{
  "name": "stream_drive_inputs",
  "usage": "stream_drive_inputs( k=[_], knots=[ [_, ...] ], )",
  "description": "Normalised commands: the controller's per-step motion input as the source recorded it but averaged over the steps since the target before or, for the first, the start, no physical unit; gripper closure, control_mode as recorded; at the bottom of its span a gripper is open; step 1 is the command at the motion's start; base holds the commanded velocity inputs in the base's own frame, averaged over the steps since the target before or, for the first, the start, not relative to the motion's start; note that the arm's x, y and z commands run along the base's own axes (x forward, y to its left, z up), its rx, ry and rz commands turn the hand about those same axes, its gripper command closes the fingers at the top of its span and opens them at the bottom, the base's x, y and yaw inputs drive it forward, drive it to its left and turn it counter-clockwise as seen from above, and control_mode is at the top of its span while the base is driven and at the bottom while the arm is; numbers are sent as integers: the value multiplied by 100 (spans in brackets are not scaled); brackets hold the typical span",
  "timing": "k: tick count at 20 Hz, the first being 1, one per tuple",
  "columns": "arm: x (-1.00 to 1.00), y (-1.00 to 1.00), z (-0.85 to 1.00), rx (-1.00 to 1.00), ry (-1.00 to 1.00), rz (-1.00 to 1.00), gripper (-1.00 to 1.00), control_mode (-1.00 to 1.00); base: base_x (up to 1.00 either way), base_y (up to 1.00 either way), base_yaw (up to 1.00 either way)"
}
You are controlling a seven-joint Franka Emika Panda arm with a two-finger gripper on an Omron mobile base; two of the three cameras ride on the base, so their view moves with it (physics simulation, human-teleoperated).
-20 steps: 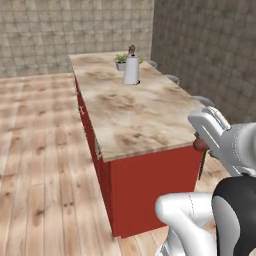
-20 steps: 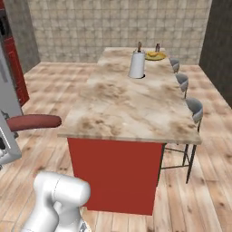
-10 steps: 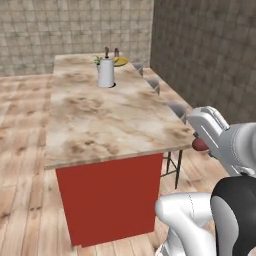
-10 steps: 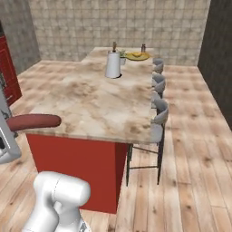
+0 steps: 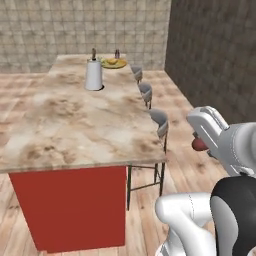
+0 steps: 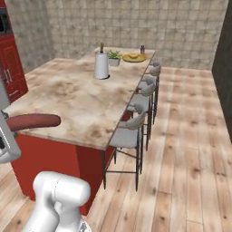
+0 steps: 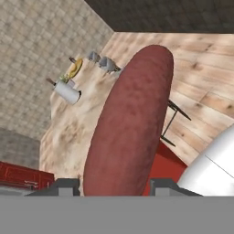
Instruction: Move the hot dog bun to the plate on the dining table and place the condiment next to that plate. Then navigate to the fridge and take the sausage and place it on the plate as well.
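Most of the job looks done to us, judging from how things lie now: at the far end of the dining table the plate already carries something tan-yellow that we take for the hot dog bun, though it is too small to be sure, and a small dark bottle, probably the condiment, stands just beside the plate. We hold the sausage clamped lengthwise between the gripper fingers, so what remains is the carry to the far end and the setting down on the plate. Going left to right across the right base view, the sausage juts out level at the left edge, over the table's near left corner; then comes the white paper towel roll near the middle, then the plate, then the row of stools along the table's right side. Our arm is drawn back and held high near the base, the hand well apart from the plate.
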Motion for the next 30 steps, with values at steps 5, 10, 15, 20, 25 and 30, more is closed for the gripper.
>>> stream_drive_inputs(
  k=[5,10,15,20,25,30],
  knots=[
    [0,0,0,0,0,0,100,100,45,-92,31],
    [0,0,0,0,0,0,100,100,46,-91,31],
    [0,0,0,0,0,0,100,100,52,-88,31],
    [0,0,0,0,0,0,100,100,58,-85,32],
    [0,0,0,0,0,0,100,100,64,-83,32],
    [0,0,0,0,0,0,100,100,65,-81,33]
  ],
)
